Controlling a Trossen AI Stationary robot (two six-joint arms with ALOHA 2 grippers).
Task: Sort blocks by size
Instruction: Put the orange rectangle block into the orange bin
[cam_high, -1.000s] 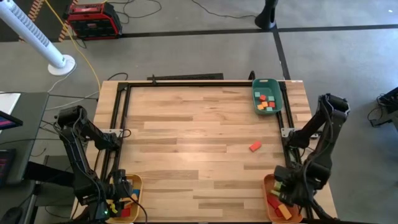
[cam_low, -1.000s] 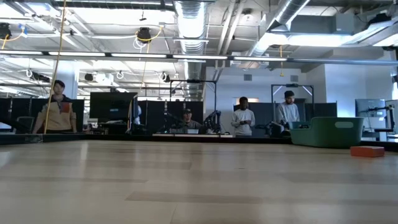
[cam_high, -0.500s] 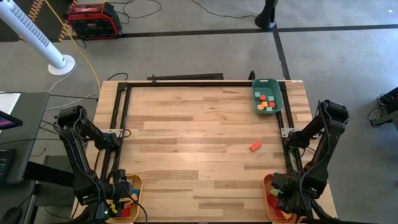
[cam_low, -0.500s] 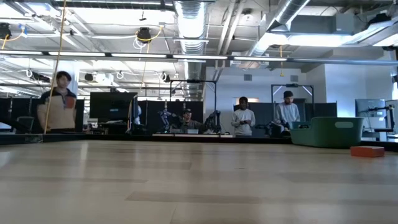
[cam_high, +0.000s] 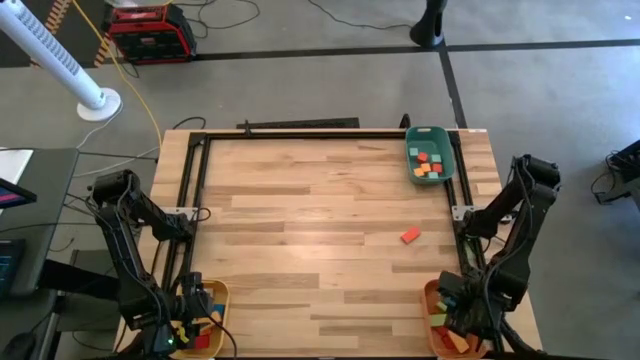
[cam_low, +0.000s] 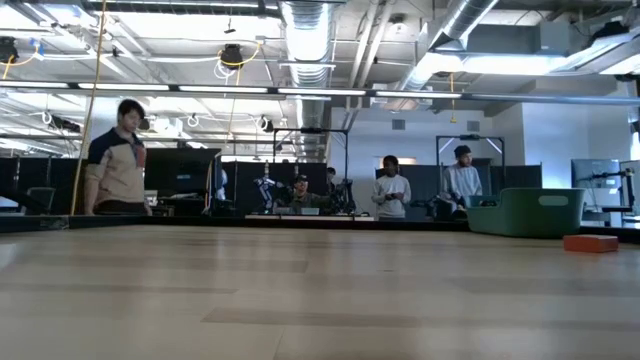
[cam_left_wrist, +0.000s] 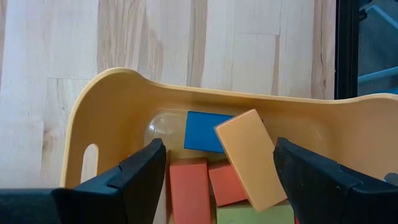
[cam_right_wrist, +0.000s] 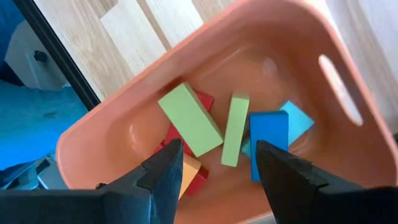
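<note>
One red block (cam_high: 410, 236) lies alone mid-table, nothing near it. Three trays: green (cam_high: 446, 168), yellow (cam_left_wrist: 81, 137), orange (cam_right_wrist: 292, 43). Both grippers, left (cam_left_wrist: 217, 180) and right (cam_right_wrist: 217, 168), hang spread and empty over their trays.

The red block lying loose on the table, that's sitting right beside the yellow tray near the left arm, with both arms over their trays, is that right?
Not quite. The red block lies apart from every tray, on the right half of the table, nearer the orange tray under the right gripper than the yellow tray under the left gripper. The high view shows this. Both arms are over their trays.
</note>
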